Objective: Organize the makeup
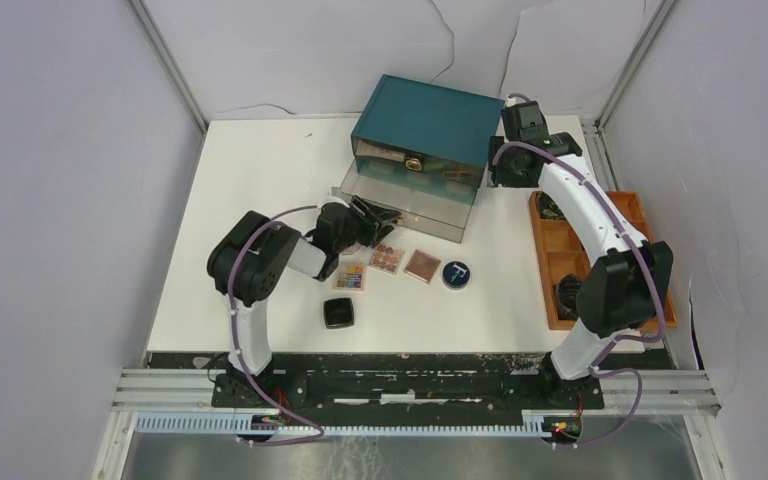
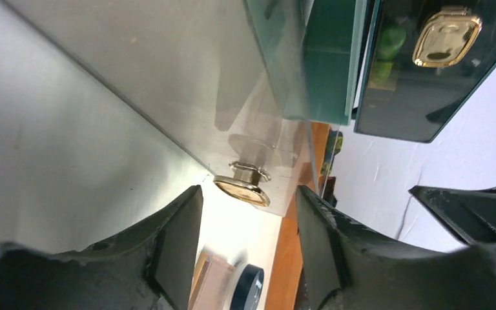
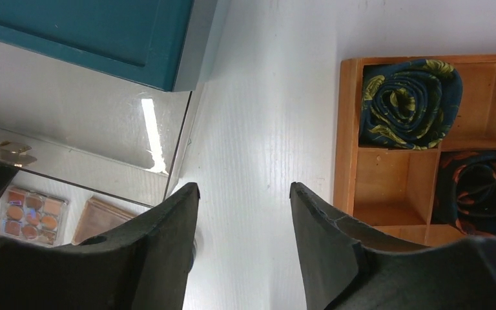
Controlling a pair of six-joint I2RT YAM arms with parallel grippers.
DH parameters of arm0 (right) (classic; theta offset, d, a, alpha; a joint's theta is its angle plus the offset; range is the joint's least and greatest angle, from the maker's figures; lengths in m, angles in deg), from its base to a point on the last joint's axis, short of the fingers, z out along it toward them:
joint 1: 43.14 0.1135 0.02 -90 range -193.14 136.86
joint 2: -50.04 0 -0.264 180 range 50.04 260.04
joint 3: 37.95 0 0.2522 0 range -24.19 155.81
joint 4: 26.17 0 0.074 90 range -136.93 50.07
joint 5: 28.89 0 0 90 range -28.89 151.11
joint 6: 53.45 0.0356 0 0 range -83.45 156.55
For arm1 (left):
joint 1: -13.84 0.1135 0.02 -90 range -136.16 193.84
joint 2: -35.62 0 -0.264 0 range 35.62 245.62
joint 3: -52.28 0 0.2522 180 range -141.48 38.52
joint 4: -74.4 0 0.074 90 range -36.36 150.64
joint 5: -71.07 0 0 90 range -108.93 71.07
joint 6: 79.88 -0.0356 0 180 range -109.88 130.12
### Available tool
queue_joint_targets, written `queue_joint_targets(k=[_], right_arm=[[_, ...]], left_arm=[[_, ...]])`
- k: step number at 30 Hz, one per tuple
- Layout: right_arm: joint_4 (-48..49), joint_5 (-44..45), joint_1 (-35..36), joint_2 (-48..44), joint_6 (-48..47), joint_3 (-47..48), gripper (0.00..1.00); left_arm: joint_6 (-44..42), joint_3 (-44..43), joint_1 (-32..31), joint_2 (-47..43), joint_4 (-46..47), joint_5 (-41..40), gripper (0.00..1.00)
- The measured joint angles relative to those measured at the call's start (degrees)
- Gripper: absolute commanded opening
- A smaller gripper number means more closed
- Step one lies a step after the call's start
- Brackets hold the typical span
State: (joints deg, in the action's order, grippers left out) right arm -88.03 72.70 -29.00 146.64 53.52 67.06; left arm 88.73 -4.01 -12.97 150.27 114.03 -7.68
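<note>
Several pieces of makeup lie on the white table in front of the teal drawer box (image 1: pixel 430 118): a colourful palette (image 1: pixel 350 277), an orange-toned palette (image 1: pixel 386 259), a brown square compact (image 1: pixel 422 266), a dark blue round compact (image 1: pixel 456 274) and a black square compact (image 1: pixel 338 313). The box's clear lower drawer (image 1: pixel 410 205) is pulled out. My left gripper (image 1: pixel 378 218) is open at that drawer's front. In the left wrist view its jaws (image 2: pixel 248 194) stand either side of the gold knob (image 2: pixel 242 189), not touching it. My right gripper (image 1: pixel 505 170) is open and empty beside the box's right side.
A wooden divided tray (image 1: pixel 548 262) stands at the right, with rolled patterned fabric (image 3: pixel 410 103) in its compartments. The upper drawer with a gold knob (image 1: pixel 415 162) is closed. In the right wrist view, white table (image 3: pixel 265 129) lies between box and tray. Grey walls enclose the table.
</note>
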Motion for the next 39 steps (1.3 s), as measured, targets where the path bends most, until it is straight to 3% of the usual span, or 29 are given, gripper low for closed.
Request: queue_joint_targets(k=[9,19,24,30,39], right_arm=[[-0.81,-0.9,0.0,-1.42,0.17,-0.24,0.66],[-2.16,-3.61,1.38,-11.41,2.25,-10.67,0.67],[-2.45,-4.0,7.3,-15.89,4.66,-16.85,0.67],[-1.97,-4.35,13.92,-17.94,8.37,-22.95,0.66],[-1.42,-5.92,14.56,-18.34,10.23,-25.92,0.66]], left_arm=[[-14.12,-3.56,0.09,-8.26,-17.14,1.97,1.0],[-27.5,-2.34,1.44,-26.64,-29.92,2.45,0.99],[-35.28,-2.03,2.27,-34.14,-40.09,2.23,0.93],[-45.62,-3.37,2.32,-38.45,-54.86,-5.01,0.92],[-53.27,1.33,2.34,-37.59,-61.0,-14.29,0.91]])
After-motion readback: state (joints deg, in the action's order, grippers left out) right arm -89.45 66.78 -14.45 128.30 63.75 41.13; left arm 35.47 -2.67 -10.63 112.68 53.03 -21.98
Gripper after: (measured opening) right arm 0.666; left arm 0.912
